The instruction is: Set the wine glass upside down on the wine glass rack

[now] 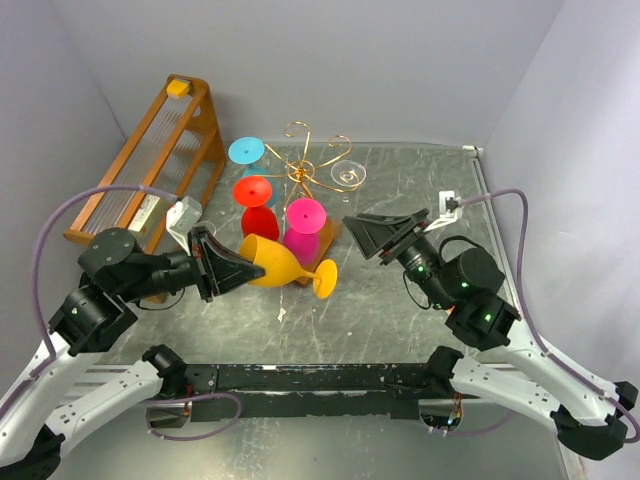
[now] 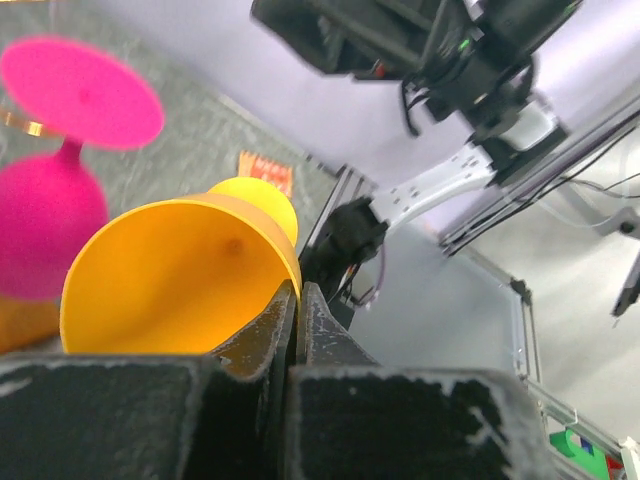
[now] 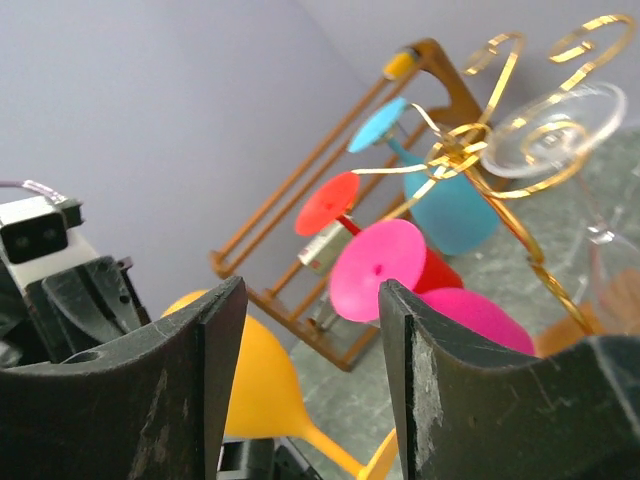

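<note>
Top external view showed the left arm reaching in high from the left, its left gripper [image 1: 240, 266] pinched tight on the bowl rim of the yellow wine glass [image 1: 283, 264]. The glass lay sideways, foot pointing right, just before the wine glass rack [image 1: 303, 172]. The right arm stretched leftward, the right gripper [image 1: 352, 228] with jaws apart high above the table.

Orange-yellow wine glass [image 1: 275, 262] was tipped on its side near scene centre, bowl mouth facing left, foot pointing right and near. Its rim was pinched by left gripper [image 1: 238, 268]; it was lifted clear of the table. Wine glass rack [image 1: 303, 165], gold wire scrolls on a central stem over a brown wooden base, stood upright just beyond.
</note>
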Available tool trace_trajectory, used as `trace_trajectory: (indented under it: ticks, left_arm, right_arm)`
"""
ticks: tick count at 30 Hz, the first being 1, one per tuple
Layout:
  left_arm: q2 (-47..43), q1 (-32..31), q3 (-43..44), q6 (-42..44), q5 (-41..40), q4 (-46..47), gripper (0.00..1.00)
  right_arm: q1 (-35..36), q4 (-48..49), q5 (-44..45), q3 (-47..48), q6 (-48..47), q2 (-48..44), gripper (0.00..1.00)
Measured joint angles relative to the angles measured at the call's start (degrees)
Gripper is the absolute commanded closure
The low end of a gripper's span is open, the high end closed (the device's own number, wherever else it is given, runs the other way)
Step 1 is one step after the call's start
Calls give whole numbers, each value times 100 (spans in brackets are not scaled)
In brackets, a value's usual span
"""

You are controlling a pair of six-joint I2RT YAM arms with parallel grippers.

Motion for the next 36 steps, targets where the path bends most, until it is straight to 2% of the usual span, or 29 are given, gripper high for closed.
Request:
trace_trajectory:
  ticks: [7, 16, 24, 32, 36]
  left_arm:
    - [11, 0, 291, -339, 175, 1126, 93]
    - [15, 0, 341, -404, -437, 2243, 93]
    - [-50, 0, -109, -463, -1276, 3515, 93]
    - [254, 0, -166, -577, -1375, 4054, 93]
    - [369, 0, -166, -625, -1342, 4207, 93]
  right_arm:
    - [0, 772, -717, -11, -308, -256, 29]
    - [0, 1751, -1598, -151, -564, -459, 27]
    - [0, 1991, -1917, -33, -289, 168, 33]
    - [0, 2273, -1930, 85, 291, 739, 47]
    - [0, 2524, -1810, 85, 767, 953, 49]
